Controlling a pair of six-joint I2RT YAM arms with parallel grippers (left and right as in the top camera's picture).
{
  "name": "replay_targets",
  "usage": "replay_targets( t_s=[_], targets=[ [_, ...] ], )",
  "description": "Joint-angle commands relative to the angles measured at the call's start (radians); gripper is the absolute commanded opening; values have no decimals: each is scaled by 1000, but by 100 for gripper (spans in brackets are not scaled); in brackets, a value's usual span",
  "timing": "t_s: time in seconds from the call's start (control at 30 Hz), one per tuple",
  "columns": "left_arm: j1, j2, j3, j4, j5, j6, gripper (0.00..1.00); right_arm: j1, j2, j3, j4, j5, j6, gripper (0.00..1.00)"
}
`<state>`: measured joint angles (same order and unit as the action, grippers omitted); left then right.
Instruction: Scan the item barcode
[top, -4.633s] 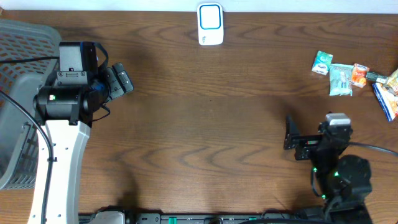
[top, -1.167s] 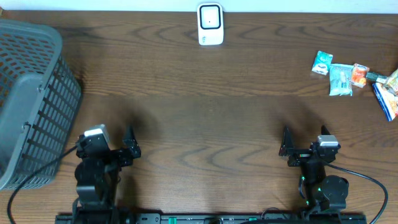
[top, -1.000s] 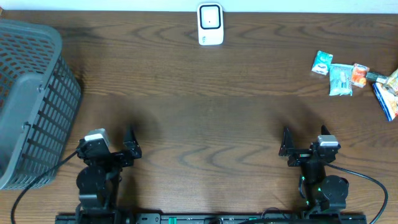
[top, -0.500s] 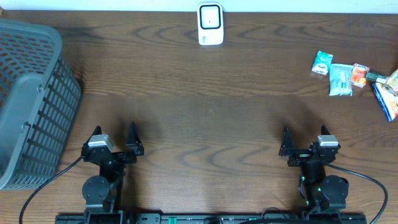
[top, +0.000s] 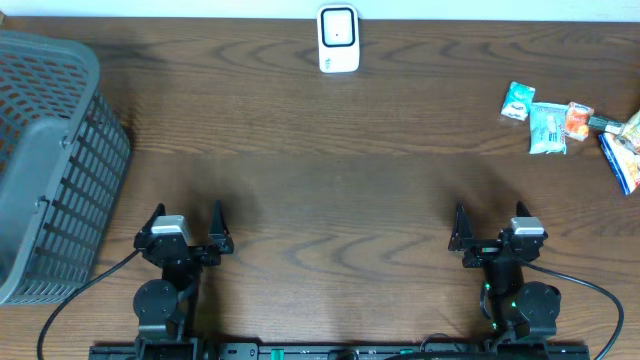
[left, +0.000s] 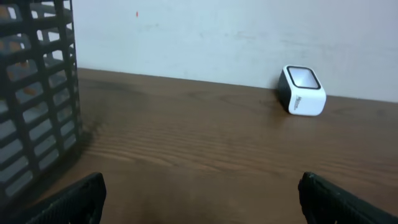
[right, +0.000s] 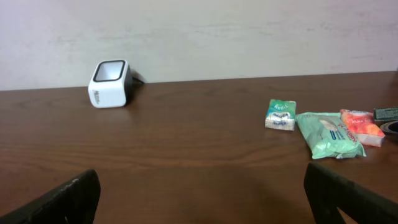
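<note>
Left claw (top: 187, 212) back low, scanner (top: 338, 38) ahead

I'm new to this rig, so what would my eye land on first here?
The white scanner stands at the far edge of the table, centre. A big grey basket fills the left side, and bright packets cluster far right. The left end effector and right end effector sit open and empty at the near edge.

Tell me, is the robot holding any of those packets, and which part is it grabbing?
Nothing is held. The left end effector and the right end effector are both open and empty, and the packets lie untouched.
</note>
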<state>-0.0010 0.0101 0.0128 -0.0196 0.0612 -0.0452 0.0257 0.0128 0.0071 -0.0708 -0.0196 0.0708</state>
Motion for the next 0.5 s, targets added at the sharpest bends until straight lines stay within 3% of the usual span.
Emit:
replay_targets(
  t_s=[0.0, 0.47],
  targets=[
    [0, -9, -9, -48, 13, 74, 98, -5, -4, -2, -5, -2, -9, 99],
    [0, -8, -9, -51, -13, 79, 98, -5, -4, -2, -4, -2, -9, 99]
  ],
)
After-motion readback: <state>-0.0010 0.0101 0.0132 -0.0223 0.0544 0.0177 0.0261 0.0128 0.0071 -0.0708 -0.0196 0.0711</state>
